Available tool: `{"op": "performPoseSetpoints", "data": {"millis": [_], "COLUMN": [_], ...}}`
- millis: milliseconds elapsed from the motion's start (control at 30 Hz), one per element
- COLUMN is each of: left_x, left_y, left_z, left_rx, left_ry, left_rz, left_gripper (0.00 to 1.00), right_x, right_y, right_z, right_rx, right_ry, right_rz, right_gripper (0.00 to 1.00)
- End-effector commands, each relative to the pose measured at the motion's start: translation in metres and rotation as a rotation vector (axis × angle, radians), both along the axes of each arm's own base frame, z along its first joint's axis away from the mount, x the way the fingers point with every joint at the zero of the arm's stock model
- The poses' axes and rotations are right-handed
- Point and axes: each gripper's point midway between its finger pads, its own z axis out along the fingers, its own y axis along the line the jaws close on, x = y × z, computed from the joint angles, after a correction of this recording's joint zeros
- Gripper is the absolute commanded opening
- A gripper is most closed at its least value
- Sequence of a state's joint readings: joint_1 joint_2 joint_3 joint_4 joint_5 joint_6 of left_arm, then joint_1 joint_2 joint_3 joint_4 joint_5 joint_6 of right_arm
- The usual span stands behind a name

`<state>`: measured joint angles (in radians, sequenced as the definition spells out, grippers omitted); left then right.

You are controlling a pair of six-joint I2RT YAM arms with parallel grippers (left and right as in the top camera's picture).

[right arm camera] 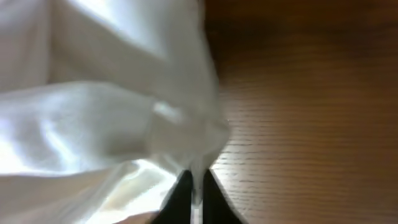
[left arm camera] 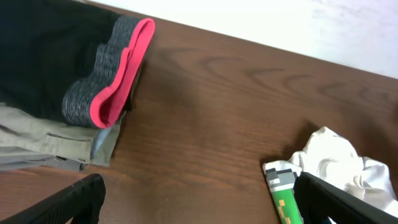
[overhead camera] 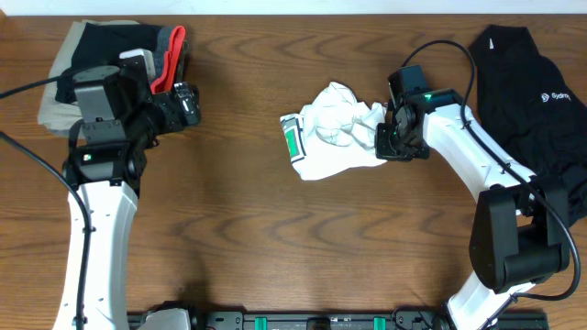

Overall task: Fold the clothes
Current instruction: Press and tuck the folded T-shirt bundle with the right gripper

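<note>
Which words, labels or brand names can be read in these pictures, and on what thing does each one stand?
"Sydn", in white beside a small logo, cut off by the picture edge: on the black top.
Green-and-grey graphic on the white T-shirt: no letters can be read.
Nothing else bears readable text.

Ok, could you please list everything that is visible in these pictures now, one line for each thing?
white T-shirt: one, white with a green-and-grey graphic, crumpled near the middle of the table.
black top: one, black with a small white logo, far right of the table.
folded stack: one, with beige, black and grey-red pieces, far left corner.
table: one, dark brown wood, under everything.
left gripper: one, black, open and holding nothing, beside the folded stack.
right gripper: one, black, shut on the right edge of the white T-shirt.
</note>
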<state>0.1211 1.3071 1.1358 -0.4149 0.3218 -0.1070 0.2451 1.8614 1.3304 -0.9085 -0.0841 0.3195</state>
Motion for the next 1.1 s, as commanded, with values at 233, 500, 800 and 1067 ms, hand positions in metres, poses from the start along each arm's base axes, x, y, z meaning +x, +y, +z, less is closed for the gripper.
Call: {"op": "performPoseSetpoints", "data": {"millis": [233,500,800,1067], "left_x": [0.004,0.004,0.004,0.004], "left_y": [0.002,0.002,0.002,0.002], "left_z": [-0.006,-0.006,-0.006,-0.007], "left_rx": [0.007,0.008,0.007,0.006], "left_ry": [0.016,0.016,0.016,0.020], "left_rz": [-0.001,-0.002,-0.001,-0.002], "left_gripper": [0.98,0.98,0.98,0.98], "right_x": [0.031,0.026,-0.009,-0.016], "right_y": [0.030,0.053,0.089,0.066], "right_z": [0.074,0.080,0.063,0.031], "right_rx": [0.140,0.150,0.134,0.017], "right_ry": [-0.143,-0.148,-0.068,-0.007], "right_rz": [0.148,0.204,0.299,0.250], "right_gripper": [0.52,0.54,0.57,0.09]}}
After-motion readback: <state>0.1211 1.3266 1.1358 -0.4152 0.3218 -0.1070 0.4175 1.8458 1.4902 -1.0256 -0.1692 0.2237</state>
